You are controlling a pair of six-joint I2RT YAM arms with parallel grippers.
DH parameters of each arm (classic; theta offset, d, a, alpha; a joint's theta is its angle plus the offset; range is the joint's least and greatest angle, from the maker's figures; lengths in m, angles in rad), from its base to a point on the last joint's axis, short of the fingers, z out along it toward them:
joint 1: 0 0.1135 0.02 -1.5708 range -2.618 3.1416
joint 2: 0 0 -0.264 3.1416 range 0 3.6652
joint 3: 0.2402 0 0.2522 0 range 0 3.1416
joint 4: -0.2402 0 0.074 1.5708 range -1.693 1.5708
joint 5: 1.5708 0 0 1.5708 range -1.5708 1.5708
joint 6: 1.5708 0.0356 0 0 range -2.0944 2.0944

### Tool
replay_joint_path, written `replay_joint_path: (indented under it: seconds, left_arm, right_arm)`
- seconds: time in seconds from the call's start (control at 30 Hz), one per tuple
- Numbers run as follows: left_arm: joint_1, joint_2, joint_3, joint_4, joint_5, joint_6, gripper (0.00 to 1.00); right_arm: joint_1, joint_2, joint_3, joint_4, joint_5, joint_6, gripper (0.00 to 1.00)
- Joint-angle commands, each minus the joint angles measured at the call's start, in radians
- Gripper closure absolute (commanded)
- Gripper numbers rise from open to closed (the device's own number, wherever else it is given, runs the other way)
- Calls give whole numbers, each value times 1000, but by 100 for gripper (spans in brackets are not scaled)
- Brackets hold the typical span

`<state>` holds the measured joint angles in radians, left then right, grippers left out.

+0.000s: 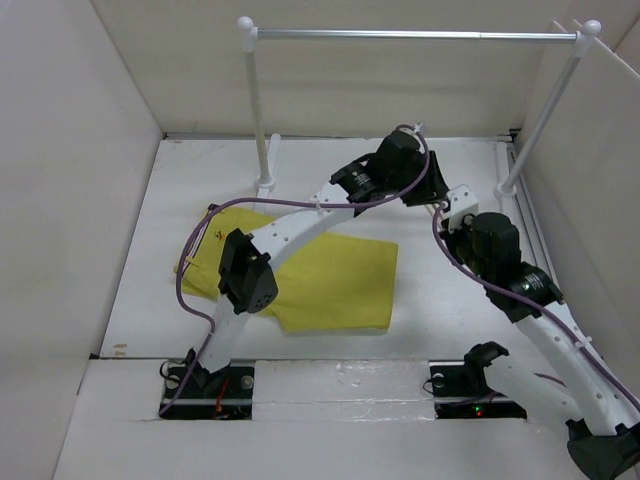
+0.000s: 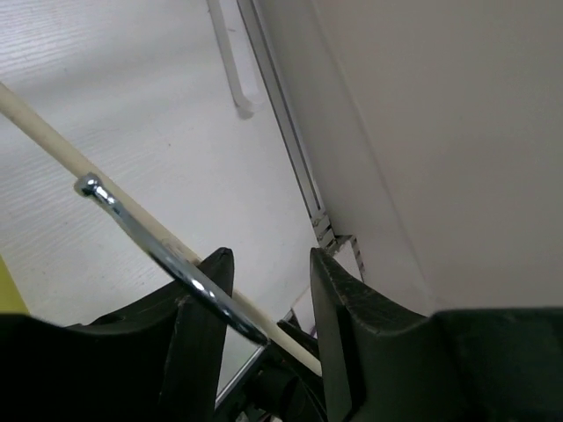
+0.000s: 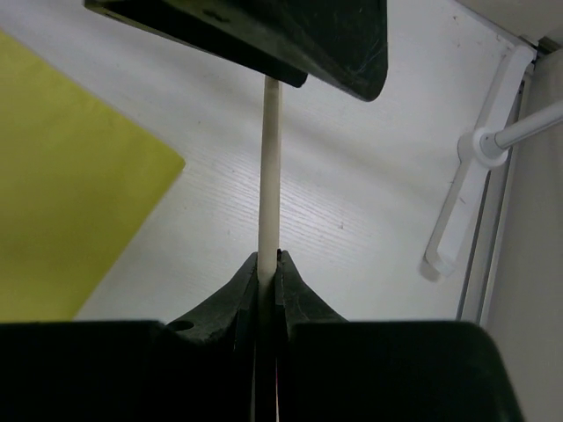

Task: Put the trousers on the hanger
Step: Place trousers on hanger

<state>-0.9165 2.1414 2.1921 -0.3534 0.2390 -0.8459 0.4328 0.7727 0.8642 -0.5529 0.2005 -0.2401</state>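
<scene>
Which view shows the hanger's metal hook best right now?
Left wrist: the hanger's chrome hook lies along its cream bar, across the front of the left claw's left finger. Right wrist shows only the bar, pinched in the right claw. Top external: arms hide it.

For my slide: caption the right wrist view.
Right gripper pinches the hanger by its bar; trousers lie on the table.

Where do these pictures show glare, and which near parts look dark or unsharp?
Left wrist view: bright glints on the hook of the hanger; the left gripper is dark and slightly soft. Right wrist view: the right gripper is almost black, while the trousers are evenly lit. Top view: diffuse light, only faint shadows.
</scene>
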Motion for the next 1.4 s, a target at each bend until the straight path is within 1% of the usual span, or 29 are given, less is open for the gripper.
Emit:
replay_joint_path:
  seconds: [0.0, 0.1, 0.13, 0.17, 0.2, 0.27, 0.3, 0.4, 0.47, 0.6, 0.7, 0.83, 0.93, 0.97, 1.07, 1.1, 1.13, 1.17, 1.2, 1.23, 1.27, 1.3, 1.33, 1.37]
  left_arm:
    - [-8, 5, 3, 7, -6, 4, 64]
    - [-8, 15, 35, -35, -3, 19, 64]
    - [-8, 6, 38, -48, -6, 30, 61]
    - [-8, -1, 41, -55, -6, 30, 61]
    - [-8, -6, 44, -62, -18, 40, 56]
    - [-8, -11, 72, -100, -29, 53, 50]
    - [-8, -11, 84, -129, -50, 65, 47]
    - [-8, -18, 75, -153, -78, 73, 46]
    - [-8, -26, 39, -148, -84, 77, 46]
    - [-8, 1, 20, -127, -47, 51, 46]
    - [-8, 26, 34, -101, -38, 27, 48]
    - [-8, 34, 34, -47, -27, -1, 51]
    - [-8, 54, 35, -44, -7, -12, 53]
    - [-8, 57, 31, -47, -7, -13, 54]
    - [-8, 51, -9, -35, -3, -21, 73]
    - [-8, 29, -26, -24, -10, -24, 91]
    - [-8, 22, -46, -4, -13, -28, 100]
    - [-8, 14, -66, -4, -15, -30, 100]
    - [-8, 0, -74, -2, -18, -30, 100]
    - [-8, -9, -101, 10, -12, -21, 100]
    - [-8, -23, -133, 25, -6, -16, 100]
    - [-8, -43, -173, 46, 12, -15, 100]
    - [-8, -95, -225, 109, 16, -15, 100]
    - [-8, -128, -355, 155, 20, -33, 100]
  right_arm:
    - [29, -12, 18, 35, 69, 24, 100]
    - [40, 7, 41, 1, 123, 27, 100]
    - [40, 16, 50, -5, 138, 16, 100]
    - [40, 22, 50, -8, 139, 16, 100]
    - [40, 28, 59, -10, 160, 7, 100]
    - [40, 49, 68, -19, 187, -2, 100]
    - [40, 62, 79, -19, 226, -19, 100]
    - [40, 79, 97, -24, 261, -34, 100]
    - [40, 86, 108, -30, 264, -37, 100]
    - [58, 60, 90, 28, 220, -28, 100]
    - [70, 43, 62, 62, 200, -21, 100]
    - [104, 48, 53, 19, 203, -4, 100]
    - [132, 28, 23, 30, 212, 22, 100]
    - [141, 13, 10, 39, 212, 28, 100]
    - [141, 7, -1, 28, 221, 36, 100]
    - [141, 7, 2, 18, 221, 36, 100]
    - [141, 10, 6, 8, 224, 36, 100]
    - [141, 10, 12, -5, 223, 38, 97]
    - [152, 5, 19, -40, 223, 45, 74]
    - [152, 0, 30, -56, 217, 44, 58]
    - [152, -6, 38, -70, 200, 42, 46]
    - [143, -16, 50, -112, 142, 36, 29]
    - [142, -21, 71, -134, 104, 30, 24]
    - [129, -26, 79, -154, 68, 19, 22]
